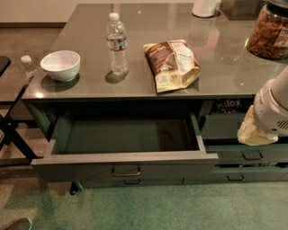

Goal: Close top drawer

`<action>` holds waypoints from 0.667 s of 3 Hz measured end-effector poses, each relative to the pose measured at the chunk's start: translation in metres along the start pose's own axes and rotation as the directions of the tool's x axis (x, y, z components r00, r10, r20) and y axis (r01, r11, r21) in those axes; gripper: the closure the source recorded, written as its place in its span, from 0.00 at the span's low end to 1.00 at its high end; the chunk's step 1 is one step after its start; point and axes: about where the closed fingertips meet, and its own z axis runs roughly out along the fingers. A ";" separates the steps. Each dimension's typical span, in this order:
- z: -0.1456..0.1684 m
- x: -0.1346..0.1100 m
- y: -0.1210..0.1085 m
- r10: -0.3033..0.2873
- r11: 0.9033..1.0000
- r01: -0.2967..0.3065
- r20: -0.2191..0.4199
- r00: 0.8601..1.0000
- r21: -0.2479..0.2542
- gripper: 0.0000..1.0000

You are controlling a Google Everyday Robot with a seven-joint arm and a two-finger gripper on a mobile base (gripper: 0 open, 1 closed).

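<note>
The top drawer (123, 167) is pulled far out from under the grey counter (225, 49). It is wide and dark grey-green, with a small metal pull handle (126, 171) at the centre of its front panel. Its long shallow interior (126, 134) looks empty. My gripper (253, 134) shows as a pale yellowish end on the white arm (272, 105) at the right edge. It hangs in front of the narrower right drawer stack, to the right of the open drawer's right side and apart from it.
On the counter stand a white bowl (60, 65), a water bottle (117, 42), a snack bag (173, 64), a jar (270, 31) and a white object (205, 7). Narrower drawers (222, 126) are at right. Black stand legs (13, 137) and a small bottle (28, 66) are at left.
</note>
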 end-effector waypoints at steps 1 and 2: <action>0.030 0.002 0.015 0.024 0.998 -0.023 0.016 1.000 -0.053 1.00; 0.078 -0.005 0.033 0.046 0.990 -0.040 0.042 0.998 -0.133 1.00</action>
